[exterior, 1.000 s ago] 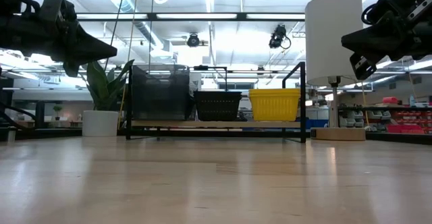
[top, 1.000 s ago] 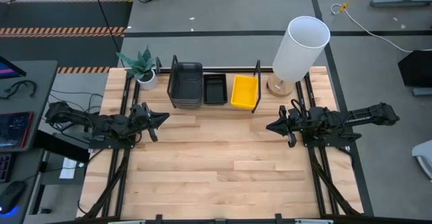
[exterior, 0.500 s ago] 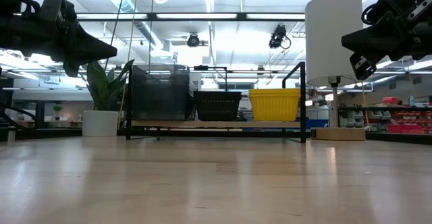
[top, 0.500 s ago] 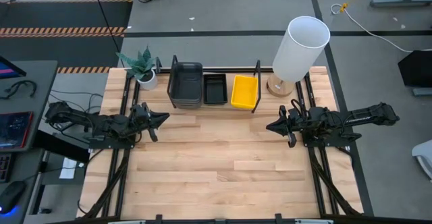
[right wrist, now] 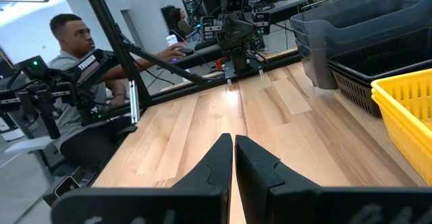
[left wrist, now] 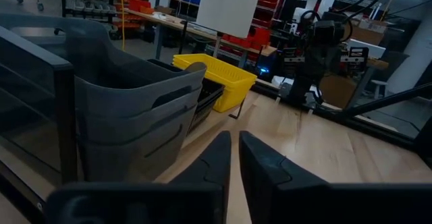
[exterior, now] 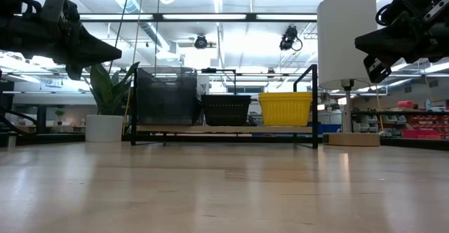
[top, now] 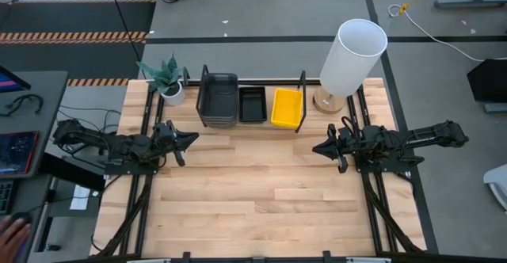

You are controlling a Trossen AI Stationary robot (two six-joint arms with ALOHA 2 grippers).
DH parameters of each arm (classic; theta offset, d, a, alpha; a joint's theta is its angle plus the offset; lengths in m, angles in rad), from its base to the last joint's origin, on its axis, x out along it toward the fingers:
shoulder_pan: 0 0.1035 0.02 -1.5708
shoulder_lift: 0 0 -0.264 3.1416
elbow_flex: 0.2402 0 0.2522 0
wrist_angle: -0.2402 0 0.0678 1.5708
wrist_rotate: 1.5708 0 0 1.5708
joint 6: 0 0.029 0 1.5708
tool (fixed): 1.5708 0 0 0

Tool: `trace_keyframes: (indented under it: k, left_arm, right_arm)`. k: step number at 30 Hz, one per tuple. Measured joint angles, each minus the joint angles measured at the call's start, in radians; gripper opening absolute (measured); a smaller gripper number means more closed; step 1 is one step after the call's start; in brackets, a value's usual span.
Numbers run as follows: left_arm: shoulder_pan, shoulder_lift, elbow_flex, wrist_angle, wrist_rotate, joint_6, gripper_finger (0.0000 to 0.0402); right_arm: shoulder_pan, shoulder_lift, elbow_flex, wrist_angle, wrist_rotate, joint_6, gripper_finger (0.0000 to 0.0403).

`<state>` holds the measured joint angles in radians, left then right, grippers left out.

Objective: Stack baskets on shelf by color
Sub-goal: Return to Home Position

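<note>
Arms unmoved since one second ago: left claw [top: 192, 139] centre-left, right claw [top: 317, 149] centre-right, both narrow, empty; grey, black, yellow baskets [top: 253, 104] stacked on shelf [top: 303, 97], upper centre; task looks done

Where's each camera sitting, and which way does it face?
High: overhead, straight down; left arm, right arm, left pincer, right pincer.
Low: table level, facing the shelf; arms above.
Left wrist: faces grey baskets, right arm; own shut pincer.
Right wrist: faces left arm, a person; own shut pincer.
All four share the yellow baskets.
</note>
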<state>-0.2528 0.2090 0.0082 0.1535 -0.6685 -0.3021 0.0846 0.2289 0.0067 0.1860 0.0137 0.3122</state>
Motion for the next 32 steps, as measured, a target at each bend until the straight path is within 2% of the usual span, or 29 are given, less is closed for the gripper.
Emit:
trace_keyframes:
  k: [15,25,32]
  left_arm:
    - [0.0,0.0,0.0,0.0,0.0,0.0,0.0028]
    - [0.0,0.0,0.0,0.0,0.0,0.0,0.004]
    - [0.0,0.0,0.0,0.0,0.0,0.0,0.0034]
  right_arm:
    - [0.0,0.0,0.0,0.0,0.0,0.0,0.0025]
    - [0.0,0.0,0.0,0.0,0.0,0.0,0.0025]
    - [0.0,0.0,0.0,0.0,0.0,0.0,0.0025]
